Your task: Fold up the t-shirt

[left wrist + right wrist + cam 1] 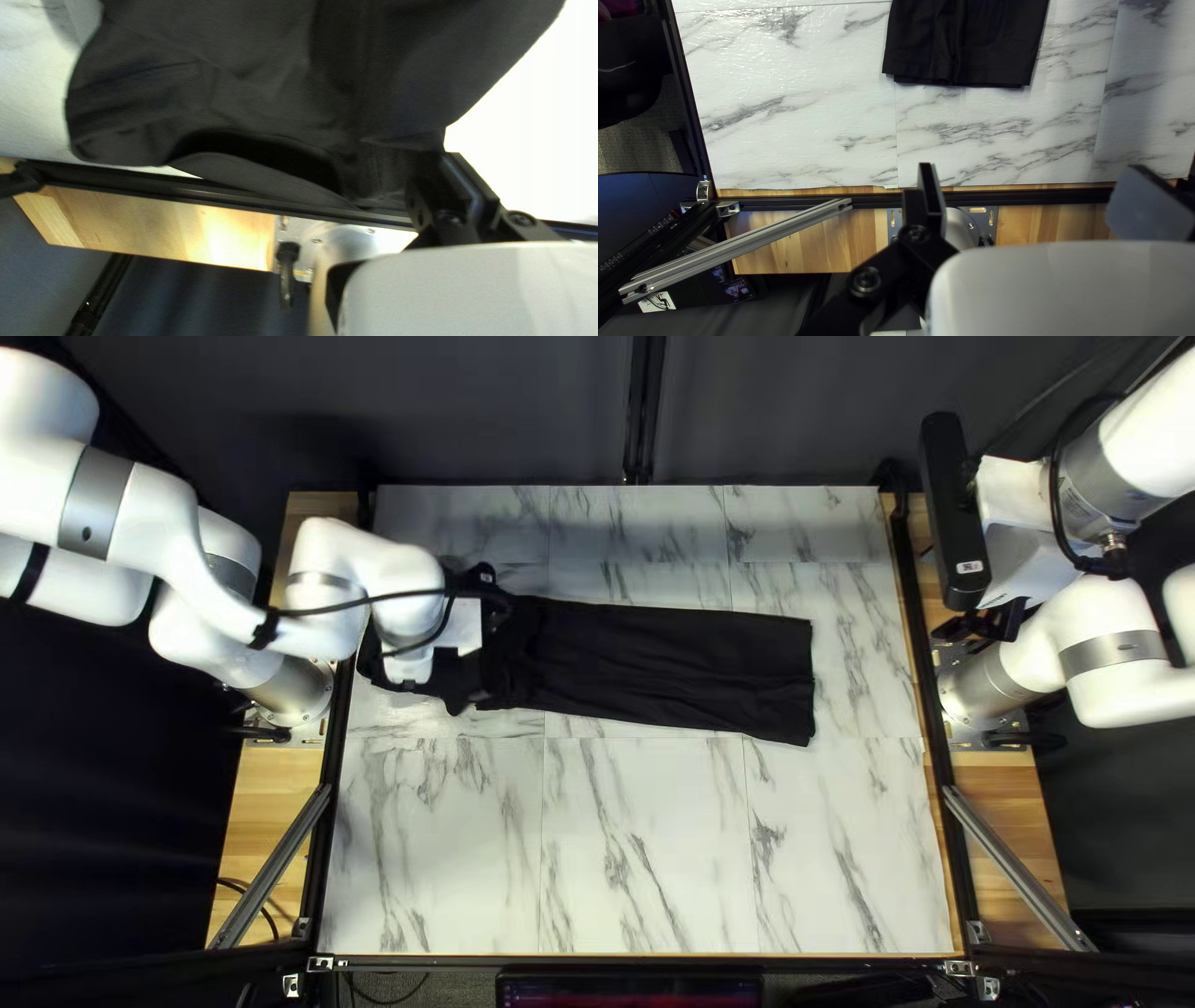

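Lengthwise, the black t-shirt (685, 672) is laid out as a narrow strip across the far half of the marbled table (647, 846), running from near the table's left edge to right of its middle. Its right end is finished by a fairly straight edge, where layers can be seen lying slightly offset. Towards the left, the fabric is bunched and partly hidden beneath the left arm (374, 579). A curved, dark opening is shown in the cloth, close to the black frame rail (218, 193) at the table's left edge.

By the left gripper (463, 629), a gathered bit of the t-shirt is clamped, with the fabric drawn in at the fingertips. From above, those tips are hidden by the arm.

The right gripper (984, 625) is held above the table's right edge, its fingers (931, 193) spread wide and nothing gripped. It is placed well apart from the t-shirt's right end. Beneath it, the wooden strip (803, 239) along the table's right side is seen, with a metal strut (747, 246) towards the near corner.
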